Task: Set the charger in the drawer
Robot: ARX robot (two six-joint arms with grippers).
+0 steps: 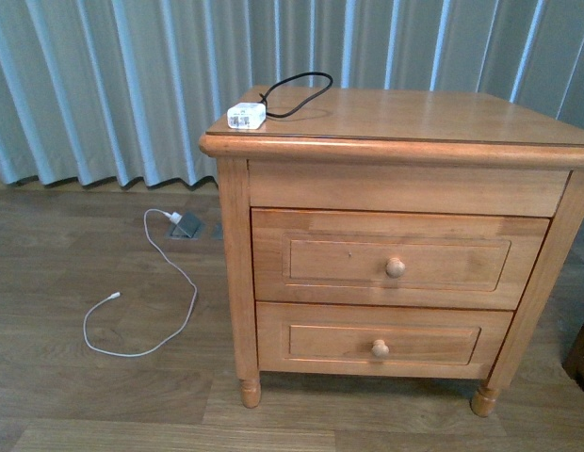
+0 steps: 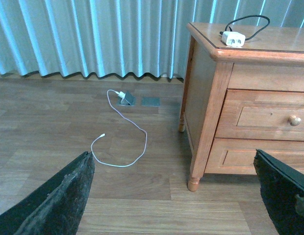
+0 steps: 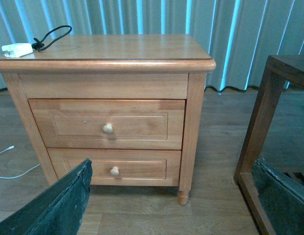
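Left pincer (image 2: 172,161), right pincer (image 3: 171,164) gape, fingers partly cropped; charger (image 1: 246,116) above shut drawer (image 1: 396,259).

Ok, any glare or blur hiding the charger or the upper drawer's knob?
Front view: evenly lit, charger bright white but readable, soft sheen on the nightstand top, the drawer and its knob crisp. Left wrist view: charger small but clear, left claw fingers dark and blurred. Right wrist view: drawer sharp, right claw fingers dark, featureless.
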